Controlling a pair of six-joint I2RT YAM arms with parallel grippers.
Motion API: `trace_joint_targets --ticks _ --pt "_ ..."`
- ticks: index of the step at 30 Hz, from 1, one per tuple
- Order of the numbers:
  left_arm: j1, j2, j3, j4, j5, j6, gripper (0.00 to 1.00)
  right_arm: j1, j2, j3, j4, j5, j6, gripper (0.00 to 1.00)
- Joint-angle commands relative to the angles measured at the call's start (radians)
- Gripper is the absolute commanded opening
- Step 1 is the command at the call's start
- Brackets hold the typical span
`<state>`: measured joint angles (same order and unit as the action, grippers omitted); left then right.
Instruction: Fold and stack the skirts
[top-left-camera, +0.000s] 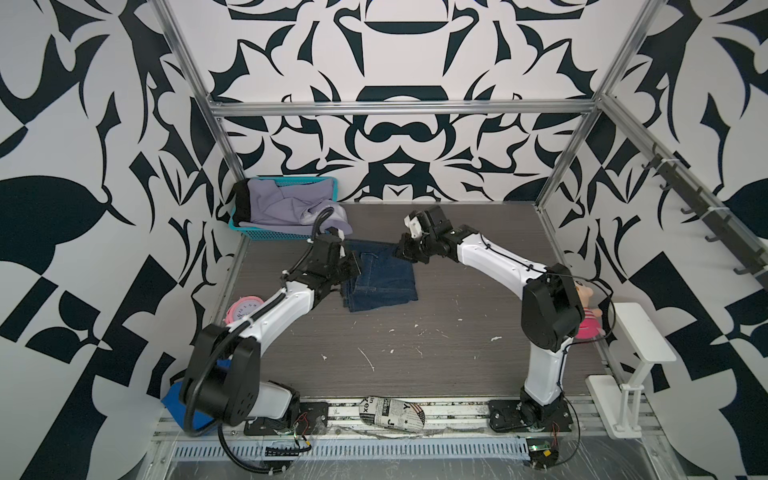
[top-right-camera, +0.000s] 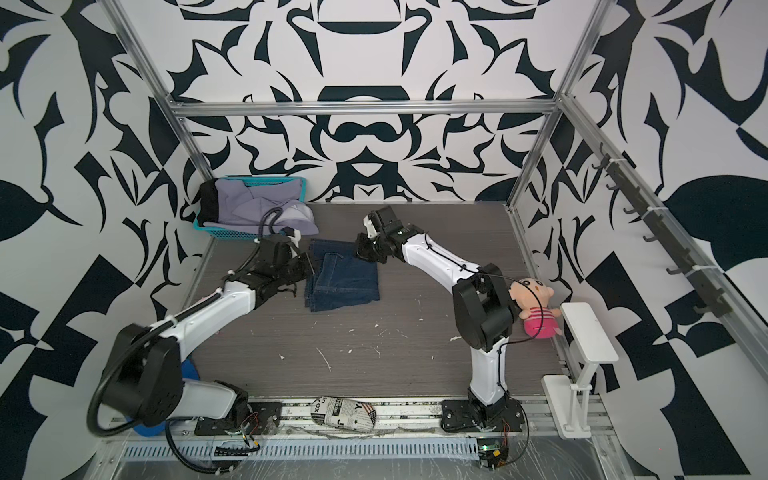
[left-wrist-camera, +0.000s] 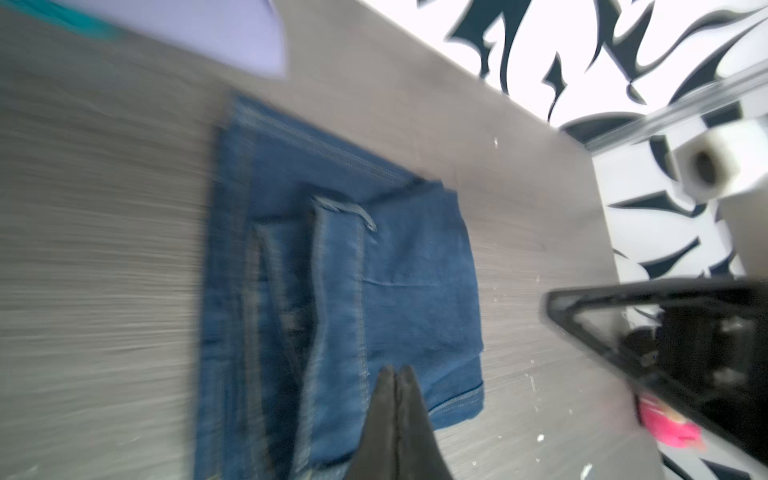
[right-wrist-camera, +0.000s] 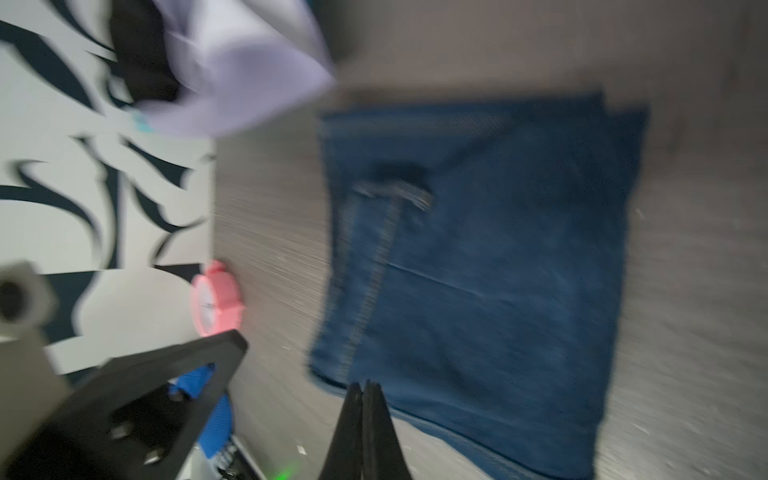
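Basket (top-left-camera: 266, 236): table's eleven o'clock, holding the lavender skirt (top-left-camera: 282, 208) and black skirt (top-left-camera: 241, 205), apparently awaiting folding.
Left gripper (left-wrist-camera: 397, 374): jaws pressed together, empty, at the nine o'clock edge of the denim skirt (top-left-camera: 386, 278).
Denim skirt: folded flat near centre, probably the stack's base.
Right gripper (right-wrist-camera: 365, 386): pinched closed, empty, at its one o'clock corner.

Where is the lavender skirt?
In both top views the lavender skirt sits in the teal basket at the far left corner of the table, one edge spilling out toward the denim skirt.
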<state>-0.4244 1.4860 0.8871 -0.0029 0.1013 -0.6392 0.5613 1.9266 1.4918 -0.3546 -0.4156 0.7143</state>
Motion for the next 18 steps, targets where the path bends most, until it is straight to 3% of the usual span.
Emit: trace_joint_targets --ticks 1,8,13,18 --pt "-0.013 0.096 -0.006 0.041 0.039 -0.015 0.00 -0.008 -0.024 -0.062 0.080 -0.043 -0.014 0.02" --pt "-0.013 0.157 -0.139 0.139 0.036 -0.061 0.00 -0.019 -0.003 -0.171 0.129 -0.113 -0.054 0.00" --pt "-0.012 0.166 -0.270 0.218 -0.012 -0.096 0.00 -0.024 0.027 -0.228 0.160 -0.093 -0.076 0.00" --pt "-0.012 0.175 -0.265 0.202 -0.047 -0.088 0.00 -0.030 0.054 -0.218 0.150 -0.093 -0.082 0.00"
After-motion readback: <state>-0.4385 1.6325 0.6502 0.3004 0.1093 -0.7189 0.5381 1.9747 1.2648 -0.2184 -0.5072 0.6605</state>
